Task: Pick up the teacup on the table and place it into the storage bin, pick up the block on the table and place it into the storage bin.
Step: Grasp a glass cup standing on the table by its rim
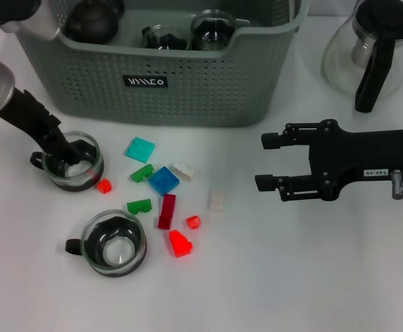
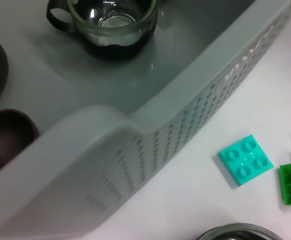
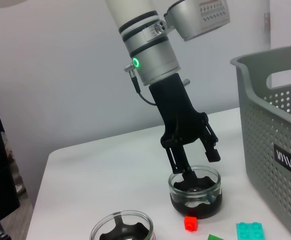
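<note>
A glass teacup [image 1: 73,166] with a dark base stands at the left of the table, also seen in the right wrist view as the teacup [image 3: 195,195]. My left gripper [image 1: 73,153] is lowered onto it, open. One finger [image 3: 185,172] reaches inside the cup and the other [image 3: 213,155] hangs just above its rim. A second teacup [image 1: 113,242] stands nearer the front. Several blocks lie mid-table, among them a teal block [image 1: 140,149], a blue block [image 1: 163,180] and a dark red block [image 1: 166,211]. The storage bin [image 1: 187,90] stands behind. My right gripper [image 1: 267,160] hovers open to the right of the blocks.
A glass teapot [image 1: 371,52] with a black handle stands at the back right. Inside the bin lie another teacup [image 2: 110,22] and dark round items [image 2: 8,137]. Small red blocks [image 1: 104,185] [image 1: 180,243] sit close to the two cups.
</note>
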### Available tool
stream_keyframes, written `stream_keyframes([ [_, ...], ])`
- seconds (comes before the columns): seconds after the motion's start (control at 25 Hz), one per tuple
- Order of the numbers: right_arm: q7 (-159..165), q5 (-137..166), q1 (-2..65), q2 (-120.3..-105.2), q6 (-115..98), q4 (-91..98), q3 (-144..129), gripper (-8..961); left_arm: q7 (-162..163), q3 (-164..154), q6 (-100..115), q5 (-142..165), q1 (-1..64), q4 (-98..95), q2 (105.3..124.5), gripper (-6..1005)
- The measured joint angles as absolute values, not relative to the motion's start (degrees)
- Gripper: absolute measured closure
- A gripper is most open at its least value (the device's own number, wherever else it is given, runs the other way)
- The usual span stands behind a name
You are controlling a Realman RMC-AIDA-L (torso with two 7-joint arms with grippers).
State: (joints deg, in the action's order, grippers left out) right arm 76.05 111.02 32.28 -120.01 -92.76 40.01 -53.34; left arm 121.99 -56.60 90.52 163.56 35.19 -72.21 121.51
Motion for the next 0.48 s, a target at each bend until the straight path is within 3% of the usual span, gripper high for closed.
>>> stream_keyframes([
  [0.24, 75.98, 111.10, 32.28, -119.89, -92.72, 39.31, -53.35, 192, 126.14, -61.32, 87.58, 163.73, 35.45, -68.50, 120.73, 165],
  [0.48, 75.89, 111.26, 32.24, -119.88, -92.72, 39.29, -53.35, 192, 130.12, -63.95, 84.44, 163.78, 35.81, -65.06, 119.71, 295],
])
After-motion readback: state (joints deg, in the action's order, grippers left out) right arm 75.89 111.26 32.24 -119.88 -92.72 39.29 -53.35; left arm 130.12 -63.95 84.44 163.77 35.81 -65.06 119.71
